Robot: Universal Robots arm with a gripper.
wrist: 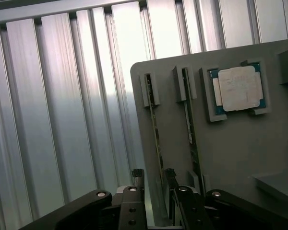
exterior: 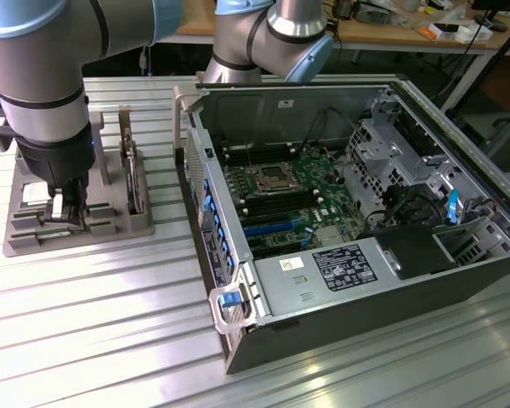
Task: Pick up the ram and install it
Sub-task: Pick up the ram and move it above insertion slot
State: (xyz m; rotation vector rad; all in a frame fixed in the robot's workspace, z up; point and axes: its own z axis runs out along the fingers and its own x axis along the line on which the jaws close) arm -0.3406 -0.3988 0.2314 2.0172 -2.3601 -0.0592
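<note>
Surface [exterior: 110, 289]: ribbed aluminium profile, running under the fingers [wrist: 137, 179] and out on every side. Bright glare bands along its grooves. Well behind the fingers: wooden bench [exterior: 382, 32] on metal legs, top cluttered.

An open black metal computer case [exterior: 323, 336] lies on the ribbed aluminium table [exterior: 93, 331]. Near it, on the exterior view's left, a grey plastic tray [exterior: 138, 224] holds 1 square silver CPU chip [wrist: 239, 88].
</note>
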